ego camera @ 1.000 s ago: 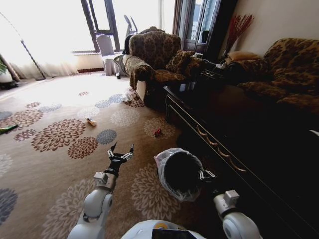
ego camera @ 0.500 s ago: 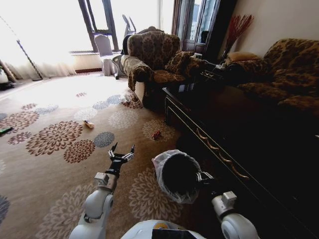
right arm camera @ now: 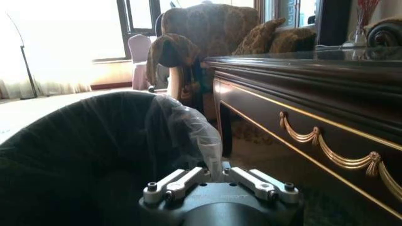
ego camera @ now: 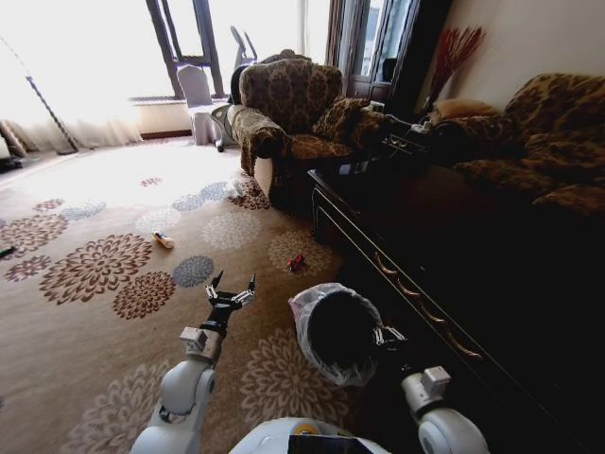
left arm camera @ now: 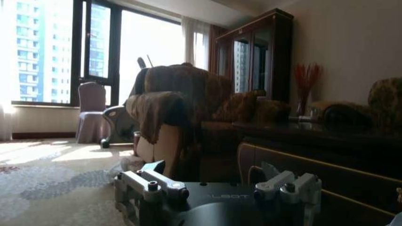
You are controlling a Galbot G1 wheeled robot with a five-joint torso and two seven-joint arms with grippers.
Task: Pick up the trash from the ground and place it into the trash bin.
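Trash bin (ego camera: 338, 331): round black bin w/ whitish translucent liner, held off the carpet at robot's front-right, mouth tipped toward the camera; just beside the dark cabinet. In right wrist view the liner edge (right arm camera: 188, 127) bunches right at the fingers.
Right gripper (ego camera: 388, 335): at bin rim, on the cabinet side. Fingers together, clamped on rim + liner; right wrist view shows both tips (right arm camera: 217, 172) meeting on the plastic.
Left gripper (ego camera: 231, 287): held out over the carpet ahead of the robot, left of the bin, not touching anything. Fingers spread apart, nothing between them; left wrist view shows the two tips (left arm camera: 150, 181) w/ a wide gap.
Red can (ego camera: 297, 263): small red piece on carpet, on a pale flower motif, ahead of the bin, near the cabinet corner.
Yellowish piece (ego camera: 163, 240): on carpet farther out, to the robot's left of the can, well apart from both grippers.
White bag (ego camera: 233, 188): pale crumpled lump on carpet by the armchair's front leg; detail too small to tell.
Green piece (ego camera: 6, 252): sliver at far left edge of head view, on carpet.
Armchair (ego camera: 293, 109): patterned, beyond the litter, near the window.
Cabinet (ego camera: 444, 274): long, dark, gold swag trim, along robot's right.
Carpet (ego camera: 95, 312): tan w/ round floral motifs.
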